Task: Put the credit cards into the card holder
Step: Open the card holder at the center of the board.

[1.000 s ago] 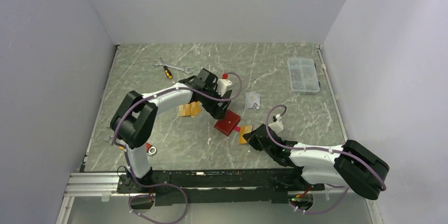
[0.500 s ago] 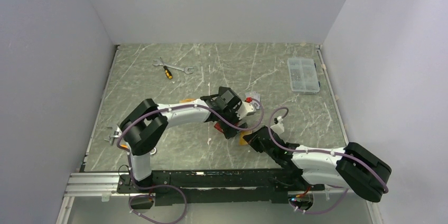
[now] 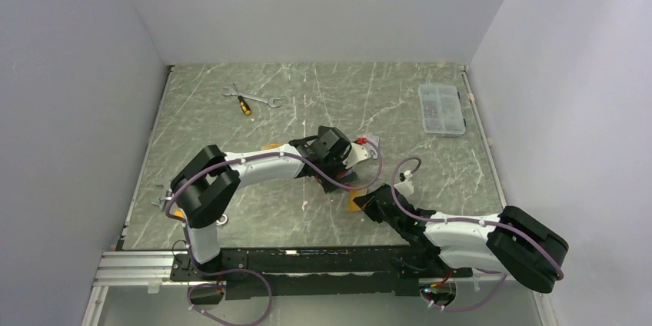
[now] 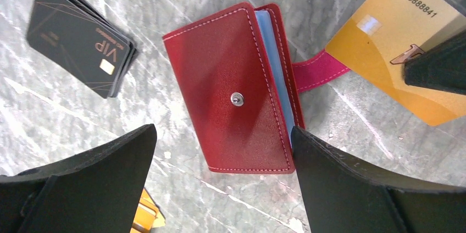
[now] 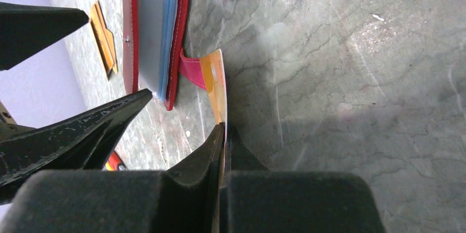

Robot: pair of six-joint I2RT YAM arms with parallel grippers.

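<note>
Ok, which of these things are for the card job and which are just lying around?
For the job: red card holder, orange card held in the right hand, stack of black VIP cards.
Just lying about: wrench, screwdriver, clear compartment box.

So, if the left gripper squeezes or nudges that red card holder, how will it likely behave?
The card holder lies closed but unsnapped, tab loose, so it would probably flop open if lifted by one cover. It looks thin and light, likely sliding on the smooth table when pushed. Its plastic sleeves probably give under a squeeze.
</note>
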